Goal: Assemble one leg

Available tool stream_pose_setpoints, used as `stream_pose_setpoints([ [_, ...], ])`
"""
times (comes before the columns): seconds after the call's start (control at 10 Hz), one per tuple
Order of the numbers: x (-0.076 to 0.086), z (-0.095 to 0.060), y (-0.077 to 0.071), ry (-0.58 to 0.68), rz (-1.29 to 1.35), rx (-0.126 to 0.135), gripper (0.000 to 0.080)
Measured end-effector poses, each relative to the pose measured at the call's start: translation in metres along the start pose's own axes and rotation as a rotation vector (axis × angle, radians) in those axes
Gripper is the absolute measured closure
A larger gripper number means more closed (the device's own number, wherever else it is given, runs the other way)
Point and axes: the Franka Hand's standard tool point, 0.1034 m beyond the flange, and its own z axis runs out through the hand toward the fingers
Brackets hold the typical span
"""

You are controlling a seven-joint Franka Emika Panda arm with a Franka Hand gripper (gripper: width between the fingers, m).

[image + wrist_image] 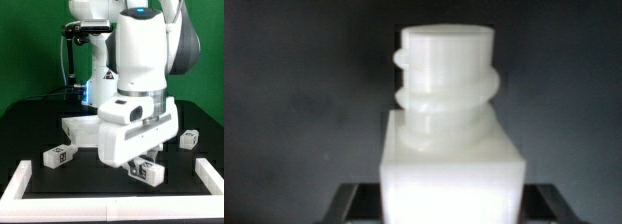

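The leg [150, 173] sits at the front of the black tabletop [60, 178], low in the exterior view and just to 5 o'clock of its centre. The claw [148, 169] is closed narrow on it, a dark finger on each side. Whether the leg touches the tabletop I cannot tell.

A second leg [60, 155] lies at 9 o'clock from it, well apart. A third leg [186, 137] lies at 2 o'clock. A white flat part [78, 127] lies at 10 o'clock, partly hidden by the bulky white arm [140, 60]. A white border [18, 182] edges the tabletop.

Only the exterior view shows the leg's black-and-white tag. Only the wrist view shows the leg's [446, 130] shape: a square white block with a ribbed round peg at the end away from the claw [446, 207].
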Motion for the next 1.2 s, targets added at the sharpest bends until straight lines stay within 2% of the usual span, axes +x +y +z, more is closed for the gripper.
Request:
stream_pose_setpoints([
  [0.1,-0.014,-0.011,0.003,-0.005,0.015,-0.011,0.0515],
  [0.2,-0.037,-0.019,0.008,-0.012,0.056,-0.013,0.0515],
  [0.3,-0.054,-0.019,0.016,-0.016,0.113,-0.005,0.0515],
  [0.5,-0.046,-0.017,0.011,-0.015,0.093,-0.003,0.0515],
  [0.7,-0.048,-0.016,0.011,-0.016,0.096,-0.003,0.0515],
  [0.8,-0.051,-0.015,0.009,-0.008,0.150,-0.015,0.0515],
  [1.0,-0.081,-0.005,0.006,-0.019,0.210,-0.027,0.0515],
  [1.1,-0.096,0.002,0.009,-0.035,0.249,-0.020,0.0515],
  [1.2,-0.101,0.008,0.012,-0.043,0.260,-0.017,0.0515],
])
